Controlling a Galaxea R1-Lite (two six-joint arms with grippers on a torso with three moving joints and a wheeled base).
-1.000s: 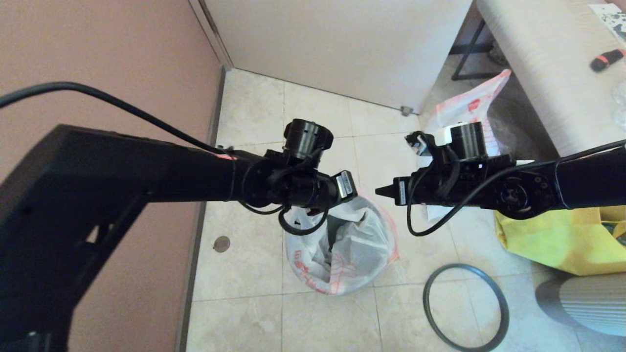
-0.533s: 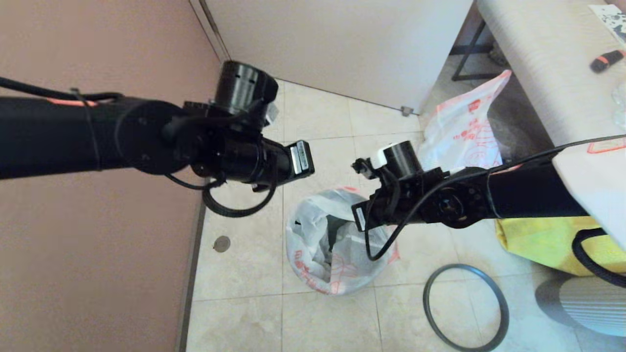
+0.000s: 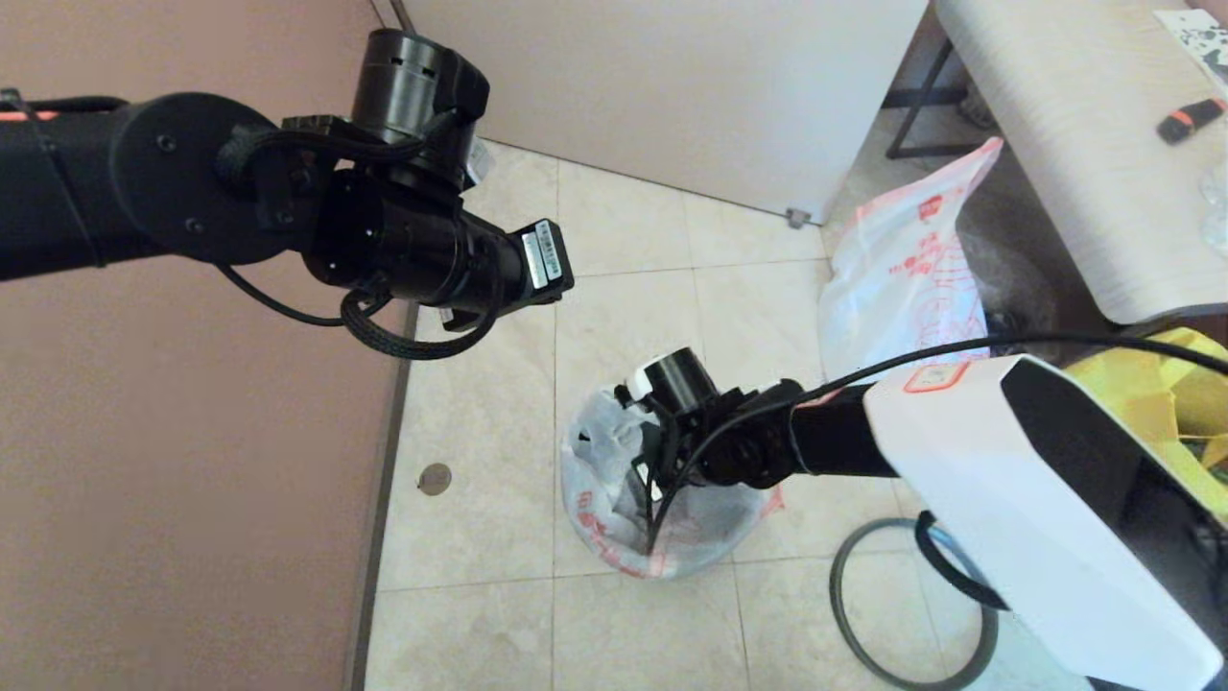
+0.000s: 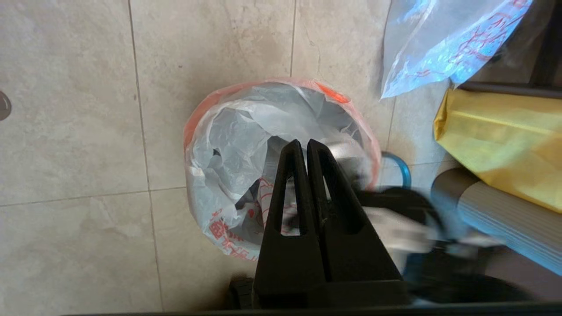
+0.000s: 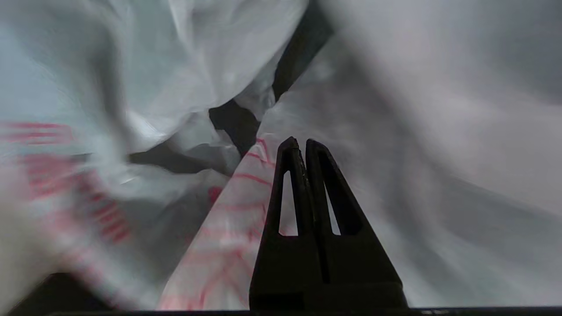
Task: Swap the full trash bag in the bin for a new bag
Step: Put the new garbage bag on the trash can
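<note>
The dark grey hoop (image 3: 868, 614) lies flat on the floor (image 3: 480, 537) nearest the robot, apart from the bin and partly hidden under the right arm. To the left of it and a little behind, the new bag (image 3: 614, 518) lines the bin, whose black wall shows only as dark patches (image 5: 239, 125) through the folds. The right gripper (image 5: 303, 142) is down inside this bag, fingers pressed together; the right wrist view shows printed plastic right at the tips, probably not pinched. The left gripper (image 4: 303, 142), also closed and empty, hangs high above (its wrist view alone shows the whole pink rim). Farther right are a yellow bag (image 4: 496, 140) and the full trash bag (image 3: 902, 278) beside the table (image 3: 1084, 144).
</note>
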